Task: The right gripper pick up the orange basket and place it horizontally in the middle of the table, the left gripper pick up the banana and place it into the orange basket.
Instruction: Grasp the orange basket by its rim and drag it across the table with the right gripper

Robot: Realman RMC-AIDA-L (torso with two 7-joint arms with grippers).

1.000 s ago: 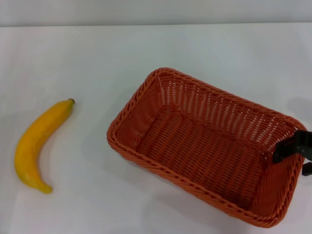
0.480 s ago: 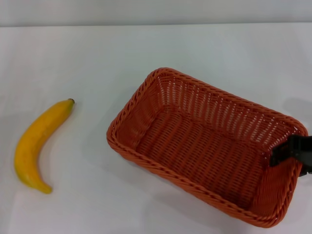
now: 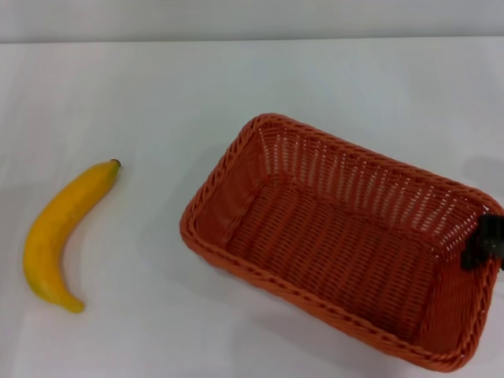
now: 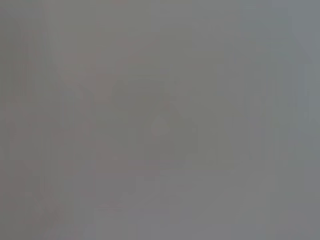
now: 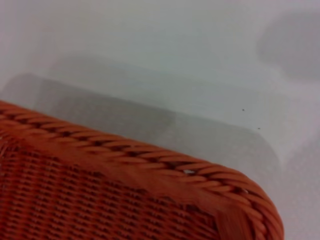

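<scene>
I see the orange basket (image 3: 339,244) sitting on the white worktop (image 3: 157,87). It lies on the right side and is turned at a slant, with one corner pointing far and left. Its open top faces up, and I can see the woven floor inside.

My right pincer (image 3: 482,242) is at the right end of the basket, at the right edge of the head view. Only a small black piece of it shows. It sits right on the basket's rim, and part of it dips inside the wall. I cannot tell if it is pinching the rim or just touching it, because so little of it shows.

In the right wrist view I see one rounded corner of the basket (image 5: 150,190) from very close, with its braided rim. The white worktop (image 5: 150,50) is behind it, with soft grey shadows.

The banana (image 3: 64,232) lies flat on the left side of the worktop, well apart from the basket. Its dark stem tip points to the far side.

My left pincer does not show. The left wrist view is only plain grey.
</scene>
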